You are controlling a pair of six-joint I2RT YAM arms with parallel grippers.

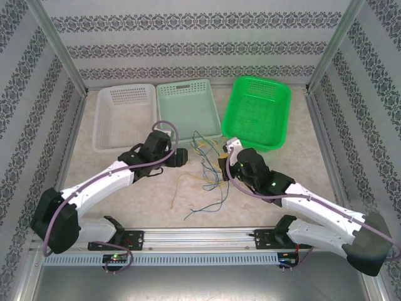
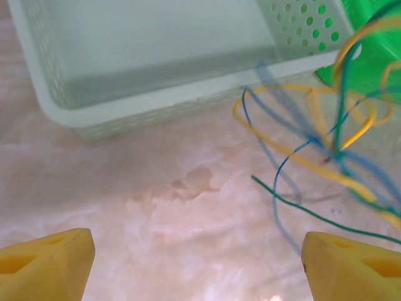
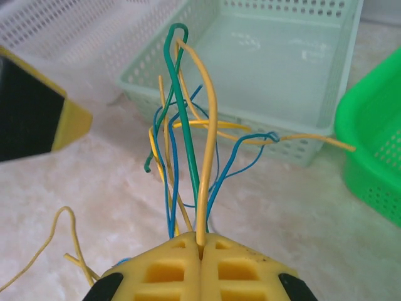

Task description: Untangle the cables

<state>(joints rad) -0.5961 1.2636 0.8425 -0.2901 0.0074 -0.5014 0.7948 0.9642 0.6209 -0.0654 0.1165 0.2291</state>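
Bench point(image 1: 144, 200): pale marbled top, walled in by patterned panels.

Three baskets in a row at the far side: white basket point(image 1: 125, 116) on the left, pale green basket point(image 1: 188, 106) in the middle, bright green basket point(image 1: 258, 113) on the right and set at a slant. White and pale green baskets touch along their sides.

Left arm point(image 1: 100, 182) reaches in from the near left, right arm point(image 1: 313, 210) from the near right. Their heads face each other across mid-bench.

Left pincer point(image 2: 197, 251): jaws stand wide apart, with bare bench showing between the yellow fingers point(image 2: 47, 263). It hangs well above the bench, just short of the pale green basket's near wall.

Right pincer point(image 3: 200, 241): jaws pressed together, clamped on the cables point(image 3: 188, 125). A yellow and a dark green strand rise straight out of the seam, with blue loops beside them.

Cables point(image 1: 203, 169): a loose tangle between the two pincers, just in front of the pale green basket. A few yellow and blue ends trail over the bench toward the near edge. From the left wrist the strands hang ahead and to the right, blurred, and I cannot tell whether any touches the right finger.
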